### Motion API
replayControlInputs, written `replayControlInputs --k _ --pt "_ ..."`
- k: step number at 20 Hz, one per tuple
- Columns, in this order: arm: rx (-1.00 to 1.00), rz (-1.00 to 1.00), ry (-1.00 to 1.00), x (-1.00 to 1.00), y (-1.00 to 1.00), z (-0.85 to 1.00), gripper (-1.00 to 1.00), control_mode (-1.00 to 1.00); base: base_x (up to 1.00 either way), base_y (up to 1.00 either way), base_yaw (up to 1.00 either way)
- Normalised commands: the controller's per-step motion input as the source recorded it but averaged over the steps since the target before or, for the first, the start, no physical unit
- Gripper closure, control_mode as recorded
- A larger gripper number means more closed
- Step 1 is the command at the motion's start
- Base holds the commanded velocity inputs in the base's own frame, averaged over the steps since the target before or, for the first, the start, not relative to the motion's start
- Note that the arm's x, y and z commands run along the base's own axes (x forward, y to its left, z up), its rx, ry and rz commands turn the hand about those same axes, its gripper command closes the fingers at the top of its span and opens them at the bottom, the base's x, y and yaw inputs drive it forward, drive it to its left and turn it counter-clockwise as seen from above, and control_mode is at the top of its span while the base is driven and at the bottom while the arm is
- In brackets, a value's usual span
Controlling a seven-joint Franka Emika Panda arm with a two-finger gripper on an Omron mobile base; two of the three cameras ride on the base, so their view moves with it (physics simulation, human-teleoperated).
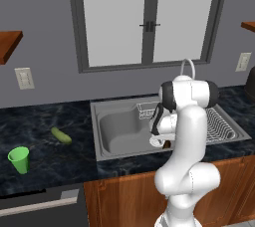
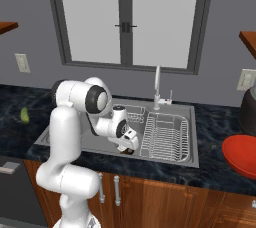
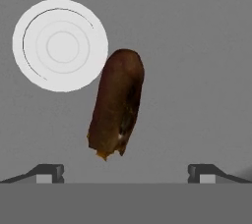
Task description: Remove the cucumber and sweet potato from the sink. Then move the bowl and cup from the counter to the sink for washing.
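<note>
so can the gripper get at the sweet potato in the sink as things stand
Probably yes. The gripper hangs open over the sink floor, and the sweet potato lies in line between its fingertips beside the white drain, with nothing lying over or against it.

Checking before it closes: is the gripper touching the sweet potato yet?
Apart. In the hand view the gripper is open, and grey sink floor shows between each fingertip and the sweet potato.
</note>
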Motion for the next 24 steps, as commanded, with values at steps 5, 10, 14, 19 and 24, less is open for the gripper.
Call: replayControlInputs --k 5,10,14,19,24 --pt "0.0 0.0 0.0 0.17 -0.05 -0.09 -1.0 -1.0 0.0 0.0 0.0" --pt "0.0 0.0 0.0 0.14 -0.03 -0.14 -1.0 -1.0 0.0 0.0 0.0" --pt "0.0 0.0 0.0 0.09 -0.03 -0.2 -1.0 -1.0 0.0 0.0 0.0" --pt "0.0 0.0 0.0 0.11 -0.03 -0.2 -1.0 -1.0 0.0 0.0 0.0" --pt "0.0 0.0 0.0 0.14 -0.04 -0.14 -1.0 -1.0 0.0 0.0 0.0"
